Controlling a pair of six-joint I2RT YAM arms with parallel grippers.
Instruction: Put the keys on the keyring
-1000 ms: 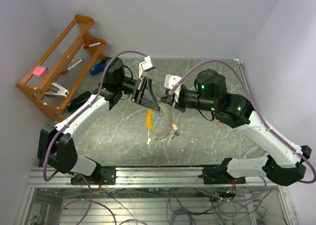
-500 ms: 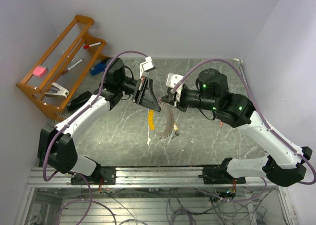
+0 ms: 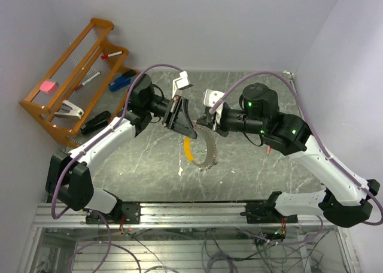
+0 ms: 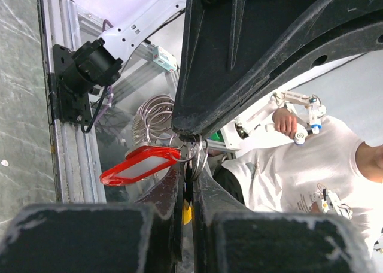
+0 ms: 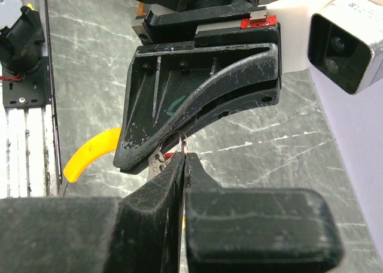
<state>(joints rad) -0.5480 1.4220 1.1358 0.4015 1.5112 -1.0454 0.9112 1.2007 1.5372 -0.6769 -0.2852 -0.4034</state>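
My left gripper [image 3: 191, 130] and right gripper [image 3: 203, 128] meet tip to tip above the middle of the table. The keyring [image 3: 209, 150], a beaded silvery arc with a curved yellow tag [image 3: 188, 150], hangs under them. In the left wrist view my left gripper [image 4: 191, 165] is shut on thin wire loops of the keyring [image 4: 157, 114], and a red tag [image 4: 140, 165] hangs from them. In the right wrist view my right gripper [image 5: 183, 155] is shut on a small wire ring right under the left fingers [image 5: 197, 99]. A small silvery key [image 5: 157, 163] shows beside it, with the yellow tag [image 5: 90, 156] below.
A wooden rack [image 3: 66, 75] with a stapler, markers and a pink item stands at the back left. A black object [image 3: 96, 122] lies by it on the table. A white scrap [image 3: 180, 172] lies below the keyring. A small reddish thing [image 3: 268, 148] sits under the right arm.
The right gripper has shut on the small wire ring. Both grippers shifted slightly right, and the keyring with its yellow tag swung rightward beneath them.
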